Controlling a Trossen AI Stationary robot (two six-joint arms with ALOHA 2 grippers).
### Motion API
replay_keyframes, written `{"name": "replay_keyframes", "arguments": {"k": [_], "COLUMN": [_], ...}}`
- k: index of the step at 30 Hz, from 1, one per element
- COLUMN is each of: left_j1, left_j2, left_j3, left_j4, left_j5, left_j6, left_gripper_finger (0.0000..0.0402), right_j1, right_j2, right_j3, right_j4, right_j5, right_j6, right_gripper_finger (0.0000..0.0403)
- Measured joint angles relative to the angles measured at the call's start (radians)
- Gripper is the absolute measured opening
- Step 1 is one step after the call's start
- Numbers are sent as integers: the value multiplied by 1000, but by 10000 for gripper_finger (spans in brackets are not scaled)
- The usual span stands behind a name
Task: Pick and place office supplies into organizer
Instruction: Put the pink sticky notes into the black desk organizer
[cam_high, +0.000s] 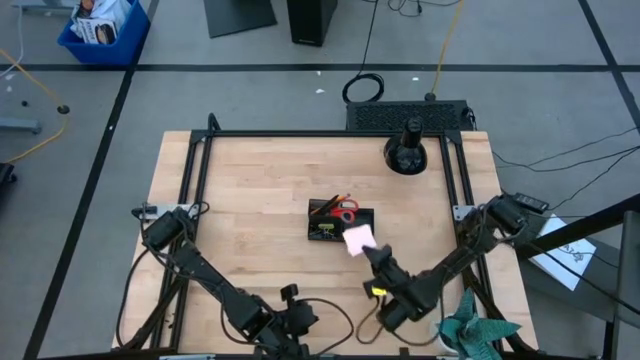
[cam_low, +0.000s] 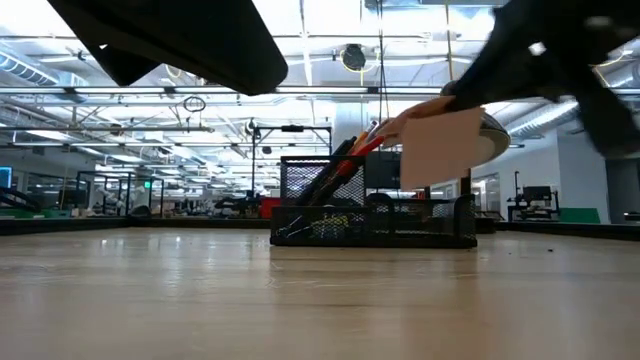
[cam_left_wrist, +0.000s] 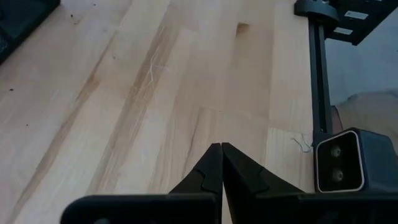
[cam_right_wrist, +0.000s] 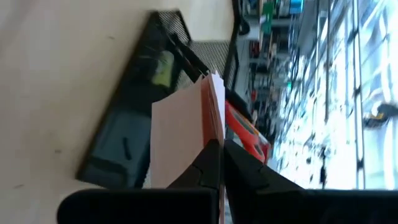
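My right gripper (cam_right_wrist: 221, 148) is clamped on the pink square sticky-note pad (cam_high: 358, 238), carrying it above the black mesh organizer tray (cam_high: 328, 231) mid-bench; next, lower into the open compartment and release, left gripper (cam_left_wrist: 221, 163) closed, empty near the bench's front edge.

Legible text: none.
No readable labels, brands, nos. or signs in any view; printed items in blue plastic bin (cam_high: 103, 28) on floor too small to make out.

arms (cam_high: 200, 272): 2, dark, jointed | cabling: black | end effector (cam_left_wrist: 221, 163) fingers: black, tapered
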Motion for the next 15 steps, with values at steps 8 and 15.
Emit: {"name": "replay_keyframes", "arguments": {"k": [8,15], "left_j1": [-3,-13], "left_j2": [0,0], "left_j3": [0,0], "left_j4": [-1,-8], "left_j5": [1,10], "left_j6": [15,29], "left_gripper_finger": [30,31], "right_j1": [-134,-210], "right_j2": [-63,-73], "right_j3": [0,-23], "right_j4": [-7,48], "right_j5": [-30,-63], "right_j6": [12,-28], "right_gripper_finger": [0,0]}}
